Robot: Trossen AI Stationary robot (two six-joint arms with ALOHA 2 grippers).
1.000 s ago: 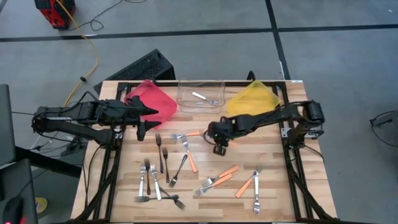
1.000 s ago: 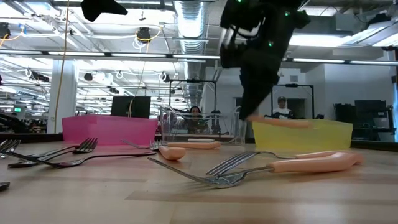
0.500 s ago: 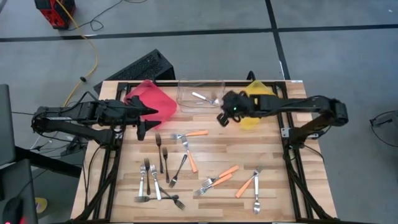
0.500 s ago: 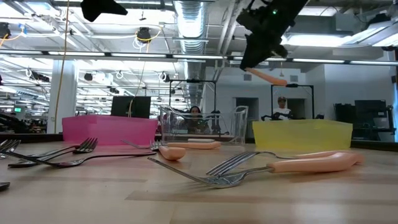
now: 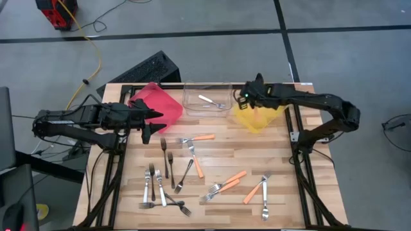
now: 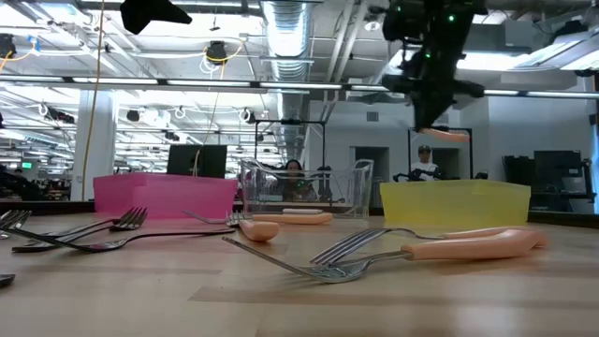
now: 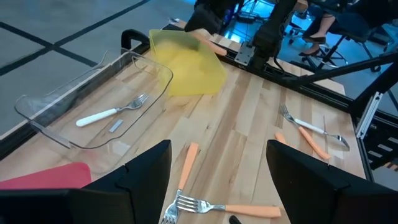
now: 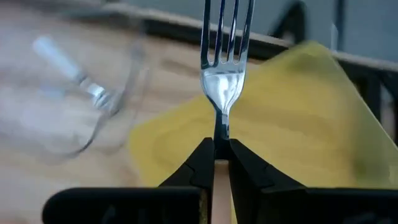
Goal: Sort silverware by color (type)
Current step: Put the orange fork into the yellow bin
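Observation:
My right gripper [image 5: 248,97] hangs over the yellow bin [image 5: 262,109] at the table's far right, shut on an orange-handled fork [image 8: 222,68]. In the low view the fork's orange handle [image 6: 447,134] shows under the gripper [image 6: 432,117], above the bin [image 6: 454,201]. My left gripper [image 5: 151,119] waits open beside the red bin [image 5: 157,102], with nothing between its fingers [image 7: 146,177]. Several dark, silver and orange-handled forks [image 5: 168,168] lie flat on the wooden table. My right gripper pinches the fork between its two fingers at the neck [image 8: 221,134], where the silver head meets the orange handle. The head and tines stand out beyond the fingertips [image 8: 202,158]. The fork is lifted clear, above the yellow bin.
A clear bin [image 5: 207,99] between the red and yellow bins holds a white-handled fork [image 5: 210,101]. Orange-handled forks [image 5: 226,184] lie near the right front, dark and silver ones [image 5: 157,189] at the left front. Bare wood lies in the middle [image 5: 257,151].
My right gripper has risen from the table's middle and swung toward the far right, over the yellow bin, rolling its wrist on the way. It has stayed shut on the orange-handled fork, which has been carried clear of the table.

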